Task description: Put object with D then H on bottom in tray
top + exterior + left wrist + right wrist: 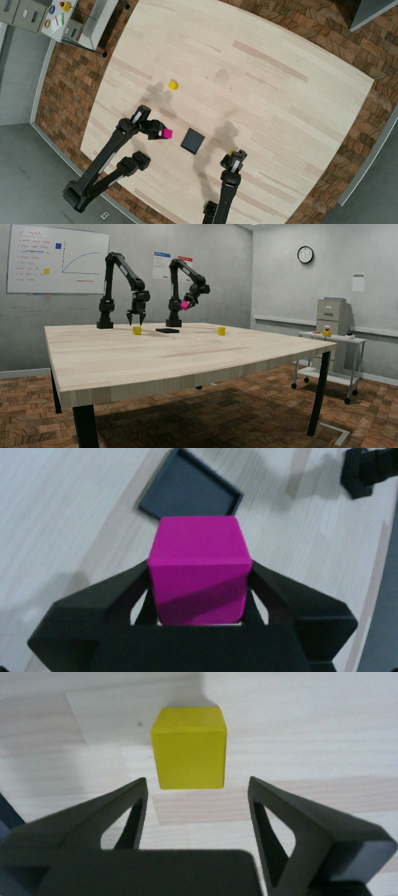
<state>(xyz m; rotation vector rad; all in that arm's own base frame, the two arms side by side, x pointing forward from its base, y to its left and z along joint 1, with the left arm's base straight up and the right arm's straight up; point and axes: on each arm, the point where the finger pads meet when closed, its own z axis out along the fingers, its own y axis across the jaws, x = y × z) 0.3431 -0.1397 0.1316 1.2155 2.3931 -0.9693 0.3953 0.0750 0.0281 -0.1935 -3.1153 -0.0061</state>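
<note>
In left wrist view, tray (192, 490).

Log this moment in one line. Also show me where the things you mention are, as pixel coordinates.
left gripper (163, 134) (188, 305) (200, 570): shut on magenta cube (167, 134) (185, 305) (200, 573) | right gripper (136, 323) (198, 779): open above yellow cube (137, 330) (190, 759) | tray (193, 141) (167, 330) (192, 490): empty

The cube (167, 133) (185, 305) (200, 570) is plain magenta on its visible faces; two blocks, one (173, 85) (221, 331) and another (137, 330) (190, 757), are yellow. The tray (193, 141) (167, 330) (192, 488) is dark blue-grey. Pale wood grain patterns the worktop (249, 109) (174, 358) (65, 513) (320, 747).
</note>
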